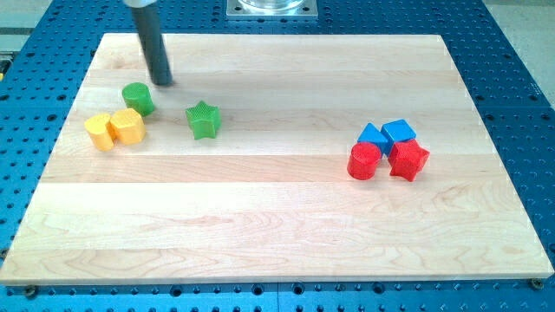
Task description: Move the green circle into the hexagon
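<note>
**My tip is moving just behind the green circle**

My tip (162,82) is the bottom end of a dark rod. It has no claws to open or close, so it holds nothing. It is down at the wooden board (277,225) in the far left part. It is just behind the green circle (138,98) and a little to its right. It is very close to the circle, but I cannot tell if the two touch.

The green circle is a short round block. It stands on the left side of the board. Just in front of it are two yellow blocks, side by side and touching. The right one is the yellow hexagon (128,126). It is just in front of the green circle and looks like it touches it. The left one is the other yellow block (101,132). Its shape is hard to make out.

To the right of the green circle is a green star (204,120). It stands apart from the circle.

Far over on the right side of the board, four blocks sit in a tight bunch. Two blue blocks are at the back, the left blue block (374,136) and the right blue block (399,132). In front of them are a red round block (363,161) and a red star (409,159).

The board lies on a blue table (512,78) full of little holes.
</note>
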